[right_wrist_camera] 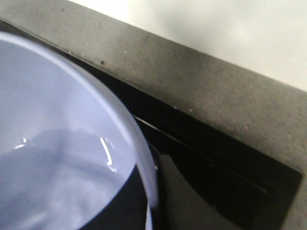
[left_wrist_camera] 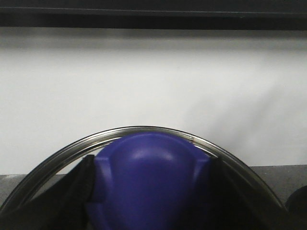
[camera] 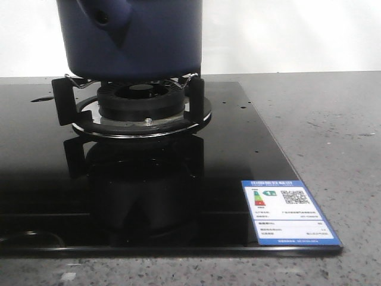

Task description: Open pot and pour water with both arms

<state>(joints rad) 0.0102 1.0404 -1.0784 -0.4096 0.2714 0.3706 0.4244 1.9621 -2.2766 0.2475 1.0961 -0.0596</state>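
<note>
The dark navy pot fills the top of the front view, its stubby holed handle at the left. Its base is at the level of the burner's pan support; I cannot tell whether it touches. In the right wrist view a pale bowl holds water. My right gripper is shut on the bowl's rim, one finger inside and one outside. My left gripper is shut on the blue knob of a glass lid with a metal rim, held up before a white wall. Neither gripper shows in the front view.
A black glass cooktop carries the gas burner and a blue-edged energy label at its front right corner. Grey speckled counter surrounds it, and also shows in the right wrist view. A white wall stands behind.
</note>
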